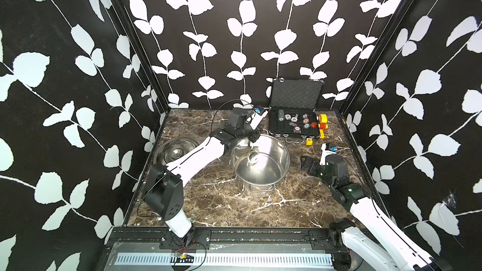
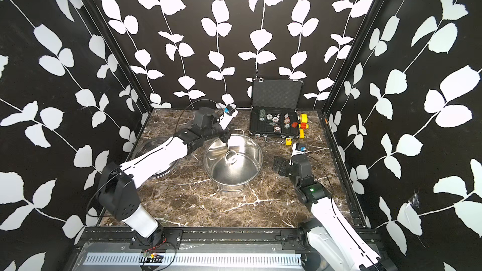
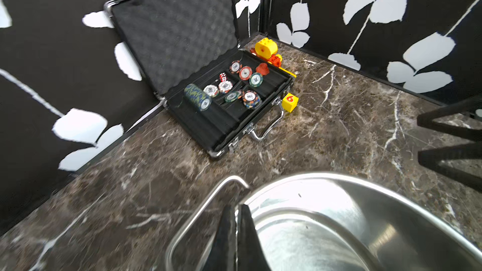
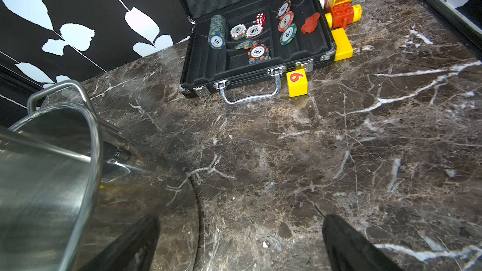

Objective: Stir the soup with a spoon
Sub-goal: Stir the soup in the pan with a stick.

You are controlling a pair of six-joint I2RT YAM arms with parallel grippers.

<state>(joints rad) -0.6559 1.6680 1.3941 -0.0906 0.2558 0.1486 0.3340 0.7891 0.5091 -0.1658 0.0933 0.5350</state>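
1. Centrally in both top views stands the pot (image 1: 281,160), a wide, deep steel cylinder with a mirror finish and wire loop handles. No liquid shows inside it.
2. Inside it is the spoon (image 1: 252,157), a polished steel ladle. Its round bowl lies near the pot's middle, and its thin straight handle rises toward the far rim.
3. Just above centre of the frame, the left gripper (image 1: 252,138) hangs over that far rim. Its fingers (image 3: 224,235) are pressed together, and a bright sliver between them looks like the spoon's handle, so I judge it is held near the upper end.
4. Right of centre, the right gripper (image 1: 308,165) sits low over the table (image 1: 221,204), near the pot, with its jaws spread wide and empty.
5. Handling, as a judgement:
   - The spoon looks stiff, light and slippery, so it may twist or slide in a pinch grip.
   - A hold high on the handle gives reach into the pot but lets the bowl lever against the fingers.
   - The empty pot could skate on the smooth, marble-patterned table if the spoon drags along its wall.
6. Left of centre lies a flat, round steel lid (image 1: 172,148) with a centre knob, partly hidden by the left arm.
7. At the table's upper right is an open black case (image 1: 296,92) lined with foam. It holds chips (image 1: 293,119), and yellow and red toy blocks (image 1: 323,119) sit beside it.
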